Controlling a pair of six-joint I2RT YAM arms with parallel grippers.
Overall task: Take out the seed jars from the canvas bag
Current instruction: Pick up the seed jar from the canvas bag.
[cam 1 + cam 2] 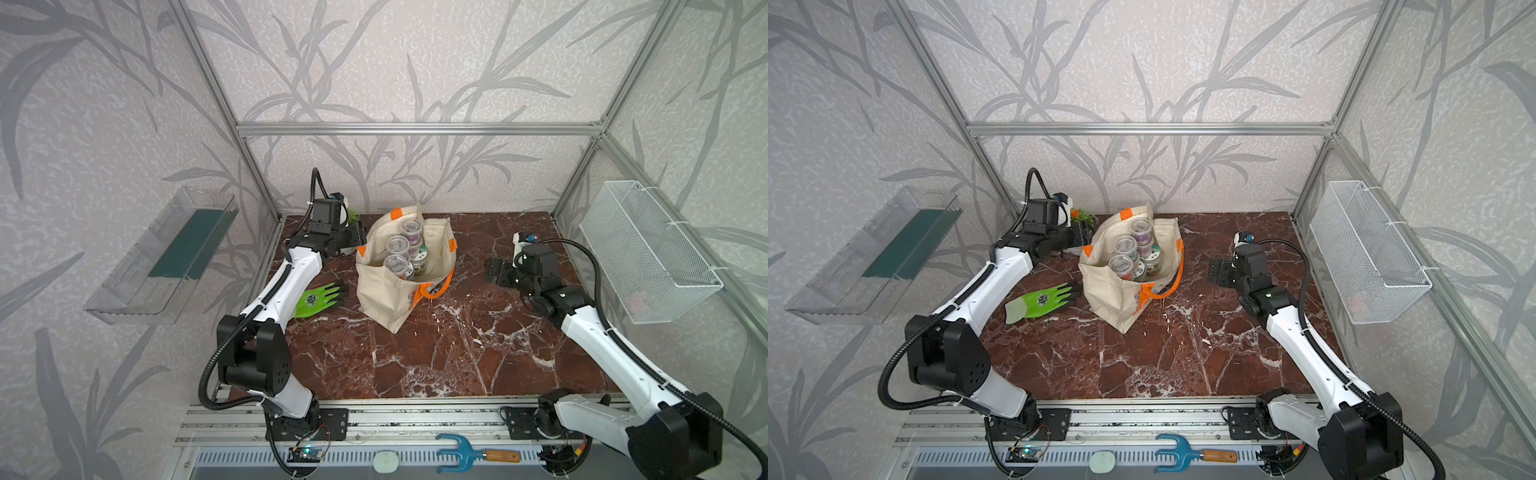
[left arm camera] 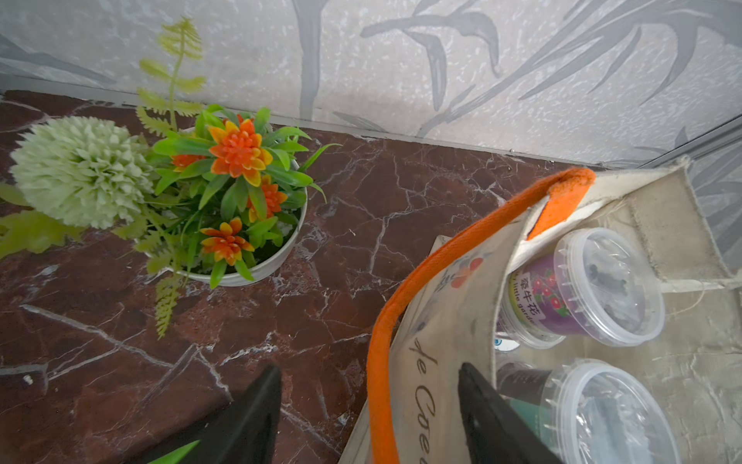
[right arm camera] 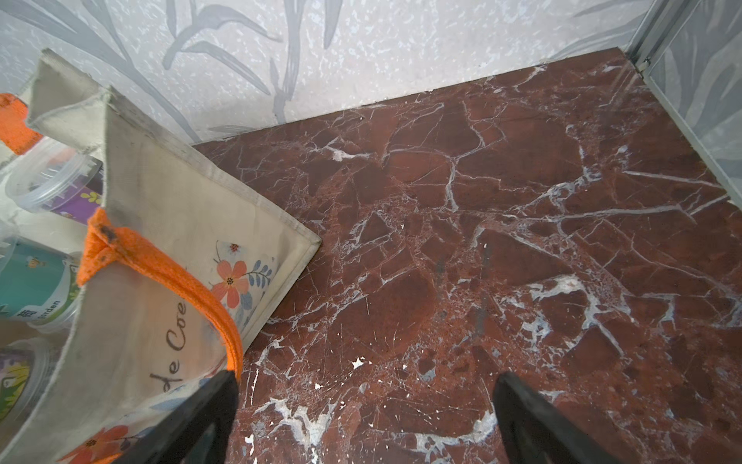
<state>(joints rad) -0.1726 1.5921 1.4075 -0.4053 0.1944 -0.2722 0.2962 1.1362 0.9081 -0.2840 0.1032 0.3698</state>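
Canvas bag: the canvas bag (image 1: 386,299) stands open-mouthed at the centre of both top views, on the red marble table (image 1: 457,353).
Seed jars: the seed jars (image 1: 398,246) are all inside the bag, and none stands on the table. The clear-lidded ones line the bag's left wall in the frame. The white-lidded jars (image 1: 424,252) sit just to their right.
Row axis: the clear-lidded row runs from the upper right to the lower left of the bag's mouth, along the wall that the left arm faces.
Left gripper: the left gripper (image 1: 358,237) is at the bag's left rim with its jaws spread. In the left wrist view one finger is over bare table and the other over the cloth wall, with the orange strap (image 2: 379,341) between them. No cloth looks pinched; whether a finger touches the cloth I cannot tell.
Right gripper: the right gripper (image 1: 490,271) hangs to the right of the bag, near it but apart, with its jaws spread wide and empty. In the right wrist view its fingers frame bare marble, and the bag fills the left of that frame.
Way to the jars: from the left gripper the nearest jars lie just across the wall, toward frame right in a top view. The purple-labelled jar (image 2: 582,289) shows at the right of the left wrist frame.
Nearer arm: the left, by my judgement.
Coming move: probably over the rim and down onto a lid. The strap could snag a finger.
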